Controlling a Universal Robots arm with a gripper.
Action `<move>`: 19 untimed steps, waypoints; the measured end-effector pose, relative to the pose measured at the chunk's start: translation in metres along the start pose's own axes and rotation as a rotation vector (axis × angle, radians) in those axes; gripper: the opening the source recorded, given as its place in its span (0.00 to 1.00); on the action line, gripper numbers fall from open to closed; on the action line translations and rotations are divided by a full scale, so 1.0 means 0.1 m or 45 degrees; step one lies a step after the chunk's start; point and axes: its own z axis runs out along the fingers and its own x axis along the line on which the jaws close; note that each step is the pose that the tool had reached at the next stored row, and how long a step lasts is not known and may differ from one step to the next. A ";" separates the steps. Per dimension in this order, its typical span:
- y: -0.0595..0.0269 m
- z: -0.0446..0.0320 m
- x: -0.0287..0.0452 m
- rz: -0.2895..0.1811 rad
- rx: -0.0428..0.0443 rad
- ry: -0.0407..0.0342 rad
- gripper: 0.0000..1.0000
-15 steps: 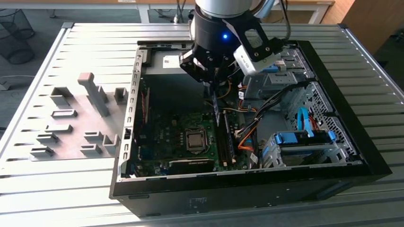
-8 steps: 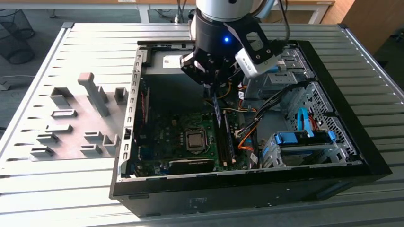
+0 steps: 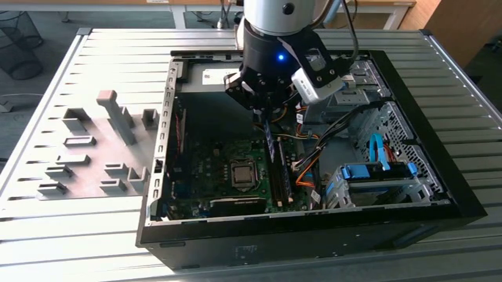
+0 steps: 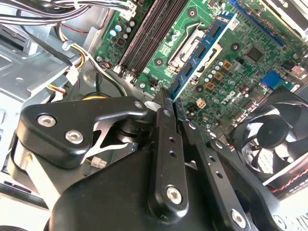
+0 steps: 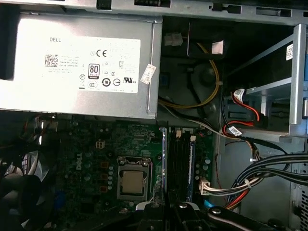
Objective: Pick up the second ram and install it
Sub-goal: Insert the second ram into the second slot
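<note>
The gripper (image 4: 172, 103) squeezes the second ram (image 4: 201, 50) by its end, holding it on edge just above the green board (image 4: 250, 53) below it.

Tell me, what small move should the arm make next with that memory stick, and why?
Probably ease straight down. The gripper is shut on the second ram, held on edge above the motherboard, apparently over the dark memory slots beside the processor socket and not yet seated. I cannot tell how exactly it lines up.
</note>
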 end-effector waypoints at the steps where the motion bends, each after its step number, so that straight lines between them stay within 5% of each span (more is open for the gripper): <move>1: 0.000 0.002 0.000 0.000 0.000 0.0000 0.14; 12: 0.000 0.015 -0.001 0.001 -0.001 -0.0004 0.14; 19: -0.005 0.113 -0.043 0.005 0.000 -0.0002 0.14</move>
